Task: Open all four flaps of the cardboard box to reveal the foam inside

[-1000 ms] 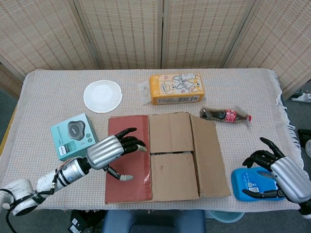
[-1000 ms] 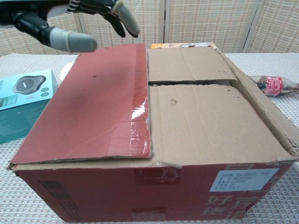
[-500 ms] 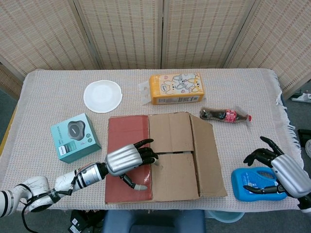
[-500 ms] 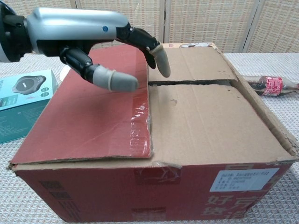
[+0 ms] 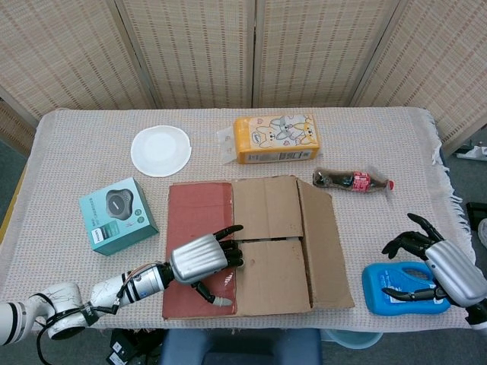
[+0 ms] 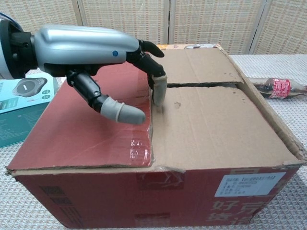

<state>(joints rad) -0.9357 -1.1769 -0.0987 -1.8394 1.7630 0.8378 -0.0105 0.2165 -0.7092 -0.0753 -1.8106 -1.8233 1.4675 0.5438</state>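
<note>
Now the left hand [image 6: 91,52] reached for the first flap.
Its spread fingers [image 6: 159,88] touched the cardboard box [image 5: 259,247], holding nothing; next it probably needed to hook the red flap [image 6: 91,120] underneath.

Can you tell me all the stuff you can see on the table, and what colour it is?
cardboard box: one, brown and red, front middle of the table
plate: one, white, back left
tissue pack: one, orange, back middle
bottle: one, dark with red label, lying right of the box
teal box: one, left of the cardboard box
blue jug: one, front right
tablecloth: one, beige
left hand: silver and black, fingertips on the box top
right hand: silver and black, over the blue jug
</note>
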